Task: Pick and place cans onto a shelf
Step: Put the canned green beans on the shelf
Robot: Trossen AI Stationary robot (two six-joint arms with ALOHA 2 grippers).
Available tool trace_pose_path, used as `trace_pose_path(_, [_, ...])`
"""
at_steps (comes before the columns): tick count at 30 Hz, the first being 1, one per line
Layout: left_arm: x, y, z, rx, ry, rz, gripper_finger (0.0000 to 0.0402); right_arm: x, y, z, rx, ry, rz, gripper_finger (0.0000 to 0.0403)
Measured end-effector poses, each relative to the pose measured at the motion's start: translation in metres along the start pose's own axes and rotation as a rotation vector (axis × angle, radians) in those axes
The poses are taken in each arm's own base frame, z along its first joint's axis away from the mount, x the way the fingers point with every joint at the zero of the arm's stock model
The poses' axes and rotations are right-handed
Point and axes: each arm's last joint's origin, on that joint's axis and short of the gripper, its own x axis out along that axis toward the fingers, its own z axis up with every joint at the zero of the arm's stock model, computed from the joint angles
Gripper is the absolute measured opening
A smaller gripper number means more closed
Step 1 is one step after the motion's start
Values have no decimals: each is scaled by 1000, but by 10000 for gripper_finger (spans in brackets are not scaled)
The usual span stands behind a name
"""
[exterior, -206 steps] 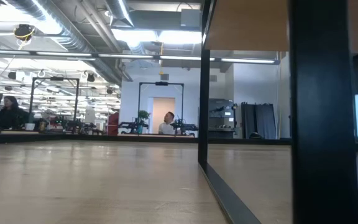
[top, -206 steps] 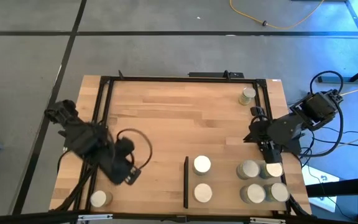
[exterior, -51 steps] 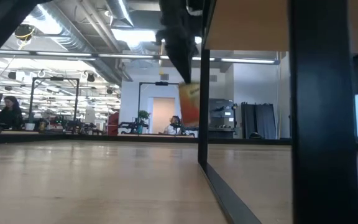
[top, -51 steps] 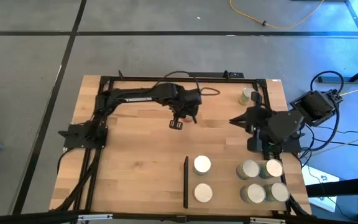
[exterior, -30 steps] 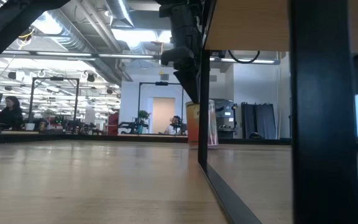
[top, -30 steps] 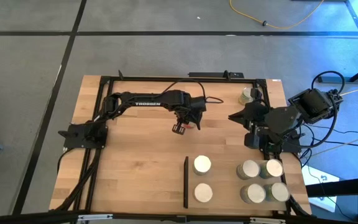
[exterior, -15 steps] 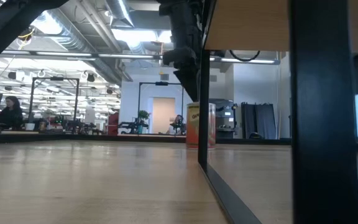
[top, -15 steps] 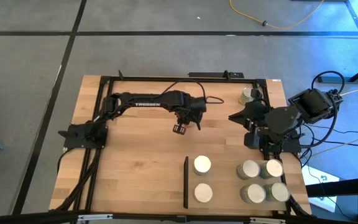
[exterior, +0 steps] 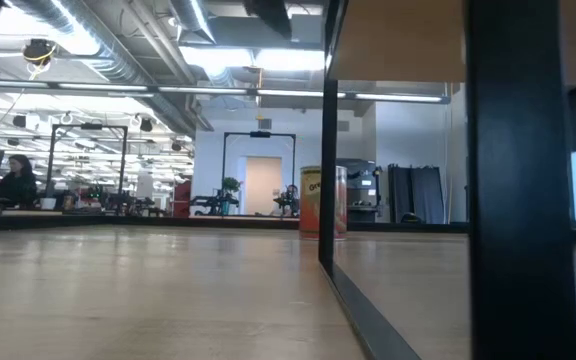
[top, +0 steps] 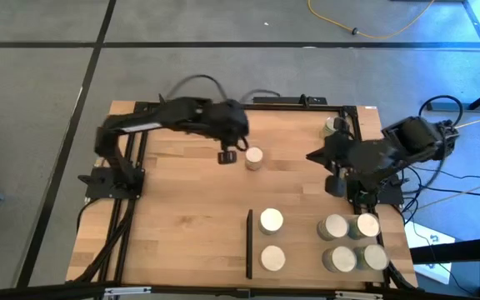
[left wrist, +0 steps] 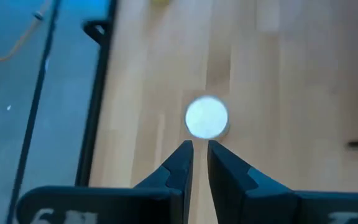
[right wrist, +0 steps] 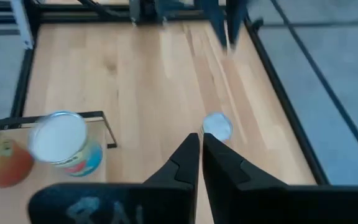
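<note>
lone can (top: 254,157) mid-table with bare wood all round, shelf (top: 307,268) crowded by six cans

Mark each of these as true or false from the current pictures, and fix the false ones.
1. A can stands alone on the bare tabletop. True.
2. The left gripper is clamped on that can. False: it sits beside the can, apart from it.
3. Two cans stand on the shelf right beside its black bar. True.
4. The right gripper holds a can. False: it holds nothing.
</note>
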Motion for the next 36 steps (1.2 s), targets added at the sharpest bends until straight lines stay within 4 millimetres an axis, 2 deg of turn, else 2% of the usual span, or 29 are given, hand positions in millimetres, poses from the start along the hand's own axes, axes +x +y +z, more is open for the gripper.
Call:
trace_pose_path(6, [-78,11,-13,-145,-189,13,43,37,-20,9,58,113,-42,13])
trace_pose_path(9, [-108,16,-22,-194,-262,13,43,59,-30,14,20,162,-74,13])
trace_pose_path(16, [-154,22,-42,-258,-365,12,43,110,-45,27,-74,229,-107,29])
trace_pose_path(22, [-172,24,-52,-261,-403,14,43,169,-54,26,-131,371,-52,66])
trace_pose_path(28, [-173,24,-58,-228,-365,18,43,225,-55,18,-257,491,-27,84])
trace_pose_path(36, [-171,23,-66,-186,-278,55,43,281,-39,0,-365,596,277,83])
